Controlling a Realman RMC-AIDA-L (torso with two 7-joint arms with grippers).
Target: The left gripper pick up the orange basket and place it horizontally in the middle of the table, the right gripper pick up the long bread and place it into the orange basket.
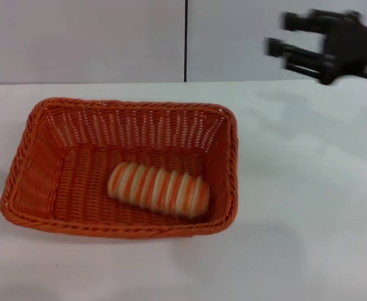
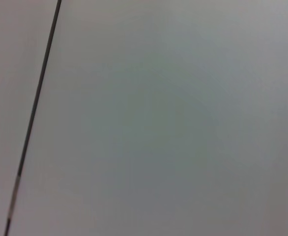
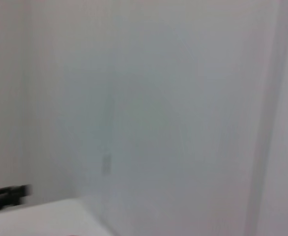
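Nearest us, on the plain white flat tabletop (image 1: 309,219), sits the large rectangular orange woven basket (image 1: 39,182), lying lengthwise left of centre. Inside it, toward its near right, rests the oblong loaf with cream and orange-brown stripes (image 1: 158,189). Farther off, high at the far right, our black two-fingered right gripper (image 1: 282,36) hangs empty, fingers spread apart. We judge both placements done; we should retreat high, clear of the rim. Our left gripper is out of sight.

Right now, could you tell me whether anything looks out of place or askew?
Nothing stands out. The long bread lies whole inside the orange basket, slightly diagonal, and the basket sits flat on the table. The right claw is raised, open and empty; the left claw is out of view.
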